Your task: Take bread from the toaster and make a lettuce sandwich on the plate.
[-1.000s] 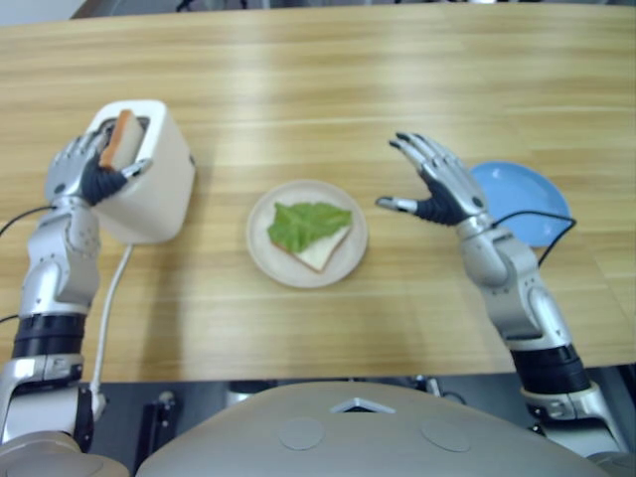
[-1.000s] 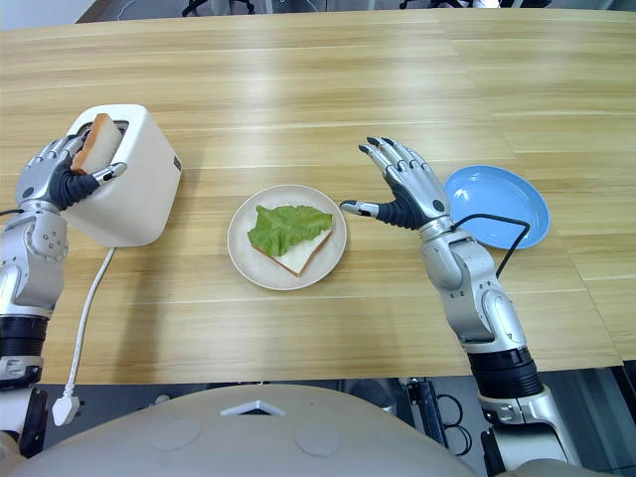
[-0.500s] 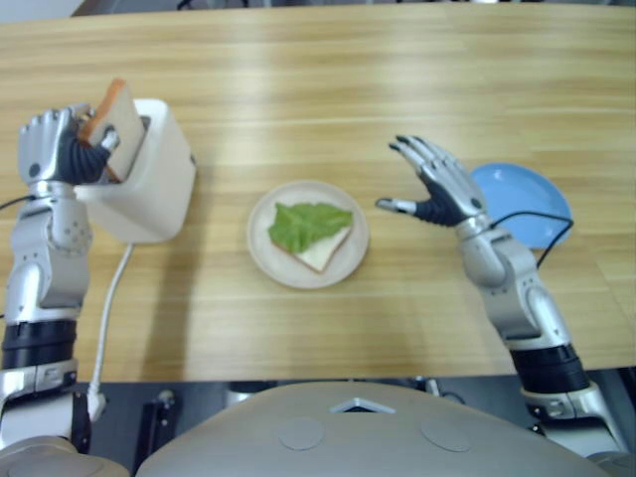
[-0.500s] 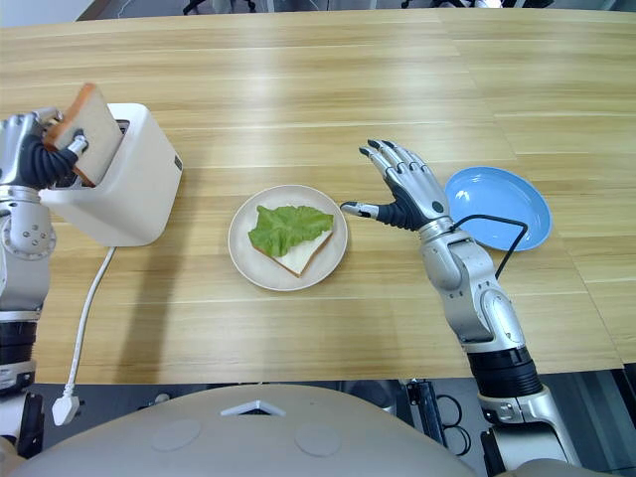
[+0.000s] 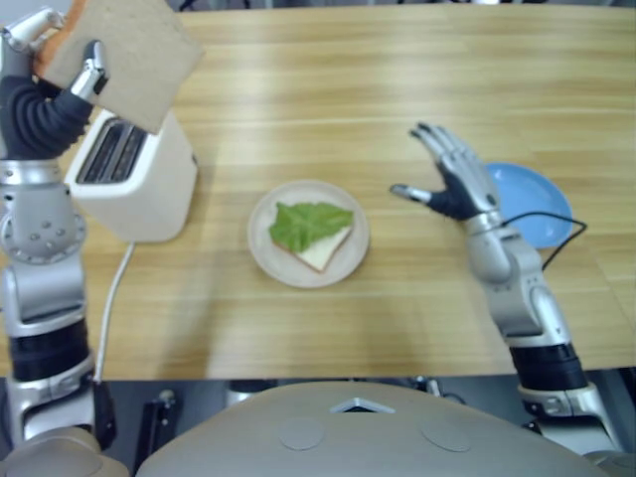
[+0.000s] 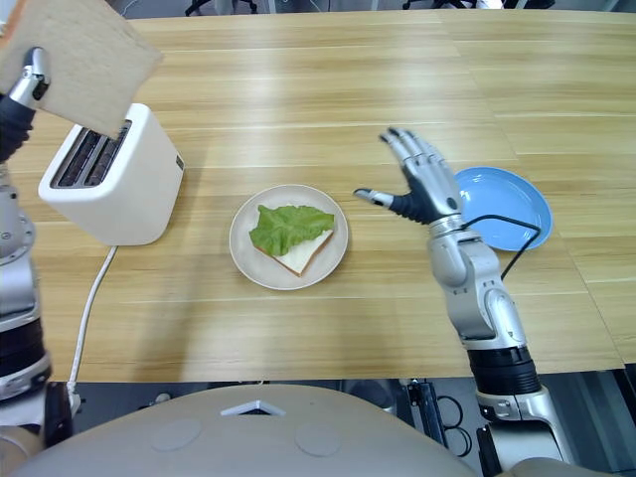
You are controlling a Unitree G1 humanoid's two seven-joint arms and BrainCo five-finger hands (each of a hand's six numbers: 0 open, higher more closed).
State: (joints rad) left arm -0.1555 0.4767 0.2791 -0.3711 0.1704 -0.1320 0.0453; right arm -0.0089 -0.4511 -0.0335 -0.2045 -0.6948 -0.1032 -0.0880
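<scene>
One slice point(image 5: 124, 55) sits upper left, our left hand point(image 5: 40, 99) clamped on its edge above the toaster point(image 5: 149, 189). Right hand point(image 5: 457, 181) hangs spread, empty, right of the centre plate point(image 5: 288, 274). It looks light and crumbly, so we'd hold the edges gently.

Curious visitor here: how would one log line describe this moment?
left hand: holding bread slice above toaster; right hand: open; plate: lettuce on bottom slice

- Left hand point(image 5: 38, 99) — upper left of the frame, held high with the forearm upright below it, fingers clamped on a bread slice point(image 5: 124, 55).
- Right hand point(image 5: 455, 181) — right of centre, fingers spread and empty, thumb pointing left, forearm slanting toward the lower right.
</scene>
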